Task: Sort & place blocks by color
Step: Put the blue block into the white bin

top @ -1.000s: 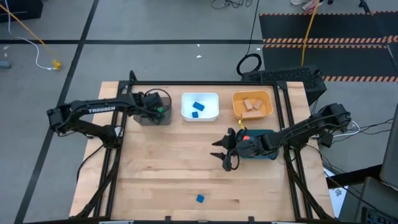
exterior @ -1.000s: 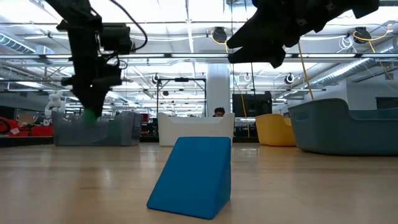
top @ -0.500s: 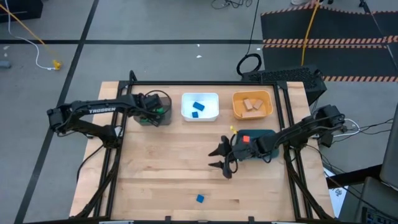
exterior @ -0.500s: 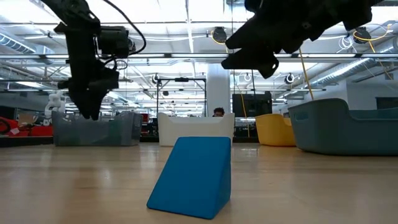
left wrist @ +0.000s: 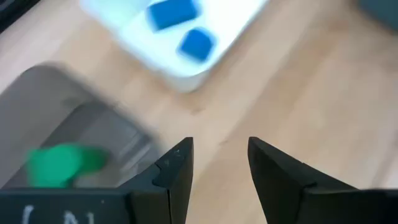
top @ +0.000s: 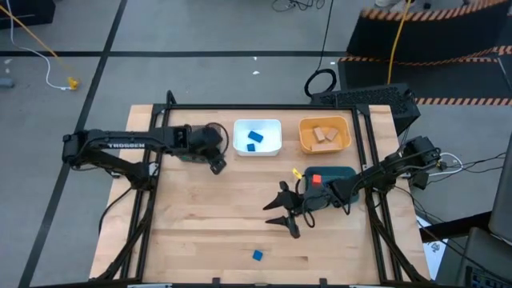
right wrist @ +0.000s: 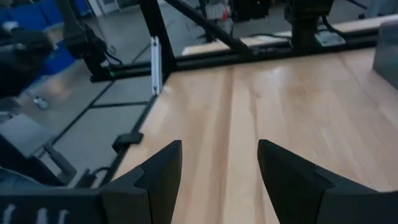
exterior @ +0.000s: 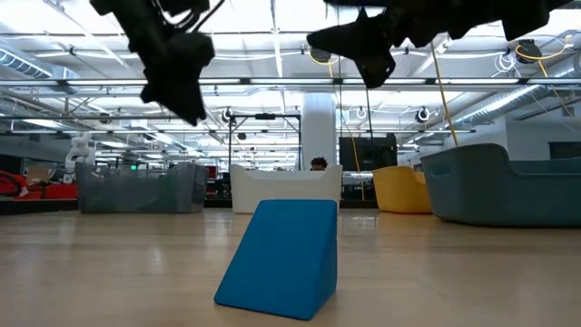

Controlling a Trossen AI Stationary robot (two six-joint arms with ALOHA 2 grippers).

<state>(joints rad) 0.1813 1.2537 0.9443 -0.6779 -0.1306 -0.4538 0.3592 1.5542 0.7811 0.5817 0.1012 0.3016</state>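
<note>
A lone blue block (top: 257, 255) lies on the table near its near edge; it looms large as a wedge in the low view (exterior: 281, 259). My right gripper (top: 280, 214) (right wrist: 219, 162) hangs open above the table, up from the block and toward the far right. My left gripper (top: 217, 164) (left wrist: 217, 155) is open too, beside the grey bin (top: 186, 150) on its right. A green block (left wrist: 59, 165) rests in that bin. Two blue blocks (top: 254, 138) lie in the white bin (top: 274, 128), wooden blocks (top: 324, 134) in the orange bin (top: 346, 124), and a red block (top: 314, 179) in the teal bin (top: 340, 173).
The four bins stand along the table's far half, the teal one nearer and to the right. A black frame (top: 264, 107) borders the table's far and side edges. Bare wood lies between the bins and the blue block.
My left gripper let go of the green block over the grey bin, then rose and swung right and toward the near edge, clear of the bin. My right gripper moved from the teal bin toward the near edge and left, closer to the blue block.
</note>
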